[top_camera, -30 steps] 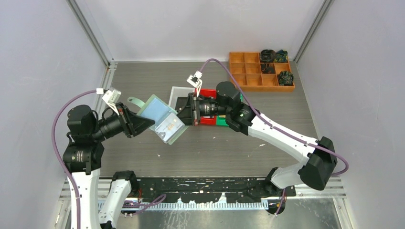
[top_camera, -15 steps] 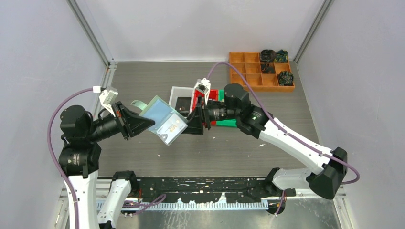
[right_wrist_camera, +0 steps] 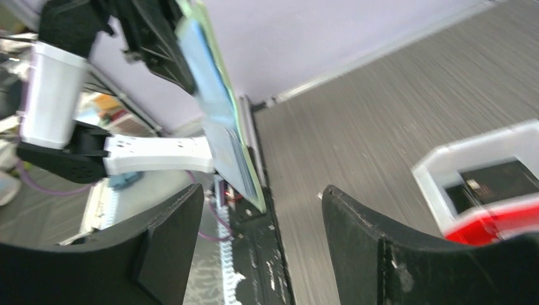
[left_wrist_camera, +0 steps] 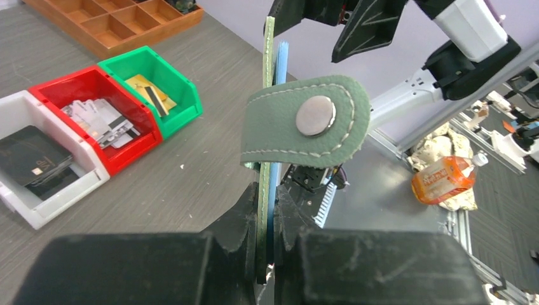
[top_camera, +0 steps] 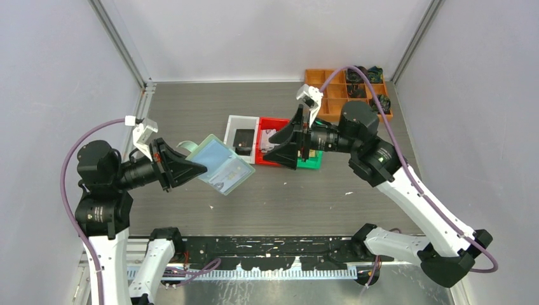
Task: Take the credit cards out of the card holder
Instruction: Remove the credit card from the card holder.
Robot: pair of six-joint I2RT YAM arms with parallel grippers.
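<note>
The mint-green card holder [top_camera: 222, 166] hangs above the table, left of centre, and my left gripper [top_camera: 198, 169] is shut on its edge. A pale card [top_camera: 231, 171] shows through its clear pocket. In the left wrist view the card holder [left_wrist_camera: 269, 114] stands edge-on between the left gripper's [left_wrist_camera: 272, 204] jaws, its snap strap [left_wrist_camera: 305, 121] folded across. My right gripper [top_camera: 279, 146] hovers open and empty over the bins, apart from the holder. The right wrist view has the card holder [right_wrist_camera: 219, 127] ahead of the open right gripper [right_wrist_camera: 262, 206]. Credit cards lie in the bins: black [left_wrist_camera: 32, 162], silvery [left_wrist_camera: 102, 121], gold [left_wrist_camera: 149, 92].
A white bin [top_camera: 232, 121], a red bin [top_camera: 272, 123] and a green bin [top_camera: 313, 162] stand in a row mid-table, partly under the right gripper. An orange compartment tray [top_camera: 330, 95] with dark items sits at the back right. Grey walls close in on both sides.
My right gripper has drawn back to the right, away from the card holder, and has opened over the bins. The left gripper keeps its hold; the holder has shifted slightly.
</note>
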